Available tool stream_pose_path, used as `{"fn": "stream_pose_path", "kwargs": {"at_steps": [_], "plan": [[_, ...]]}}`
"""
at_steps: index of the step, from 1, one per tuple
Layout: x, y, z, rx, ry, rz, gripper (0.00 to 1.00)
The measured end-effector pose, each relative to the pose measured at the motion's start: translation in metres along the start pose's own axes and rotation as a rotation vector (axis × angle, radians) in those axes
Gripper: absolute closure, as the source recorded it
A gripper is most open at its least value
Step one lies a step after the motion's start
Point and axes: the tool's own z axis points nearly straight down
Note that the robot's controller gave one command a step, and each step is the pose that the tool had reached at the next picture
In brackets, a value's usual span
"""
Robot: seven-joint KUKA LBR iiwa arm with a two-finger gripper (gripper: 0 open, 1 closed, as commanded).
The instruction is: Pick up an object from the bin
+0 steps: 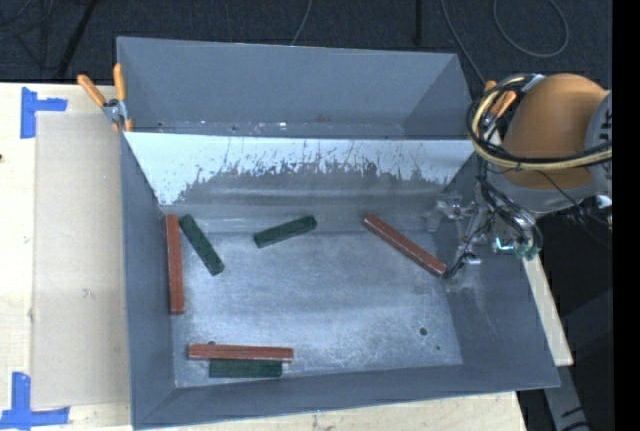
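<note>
**Sam:** How far along is the pick?

**Me:** Not far, I think; my hand is low at the right side of the bin, just beside the lower end of the long red-brown stick; that stick lies flat and slanted on the bin floor, so nothing is lifted yet.

**Sam:** Is the hand shut on it?

**Me:** I cannot tell; the hand looks like a dark clump of metal and wires, and I cannot see if it is open or closed, or if it touches the stick at all.

**Sam:** So what is left to do?

**Me:** Nearly all of it, I'd say; get a good hold, then lift the stick up out of the bin.

**Sam:** What else is in there?

**Me:** Well apart to the left lie the middle green stick, the left green stick and the left red-brown stick; at the front, the front red-brown stick lies right beside the front green stick.

**Sam:** Is anything hidden?

**Me:** The orange cover on my arm blocks part of the bin's right side; the stick's end by the hand is hard to make out too.
</note>
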Motion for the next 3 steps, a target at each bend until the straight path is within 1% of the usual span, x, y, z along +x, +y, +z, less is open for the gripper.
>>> {"fn": "stream_pose_path", "kwargs": {"at_steps": [1,2,3], "plan": [[-0.036,-0.001,0.066,0.001,-0.006,-0.061,0.00],[-0.036,0.000,0.062,0.002,-0.008,-0.064,1.00],[0.023,0.023,-0.100,0.003,-0.014,-0.075,1.00]]}}
